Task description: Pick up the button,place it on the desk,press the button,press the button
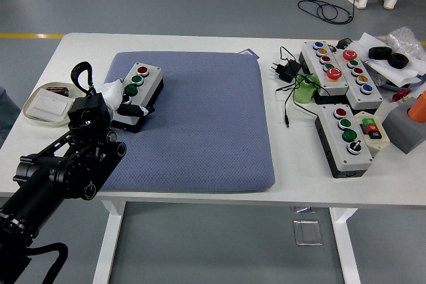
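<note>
On blue pad's left edge, robot hand gripping button box

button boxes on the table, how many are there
4. One button box lies on the blue mat under the left hand. Two long ones sit side by side at the far right, one nearer. Clutter may hide more.

The robot's black, jointed left arm rises from the lower left corner, forearm slanting up and rightward. Its left hand, white-backed with dark fingers, is bent forward, fingers curled downward.
</note>
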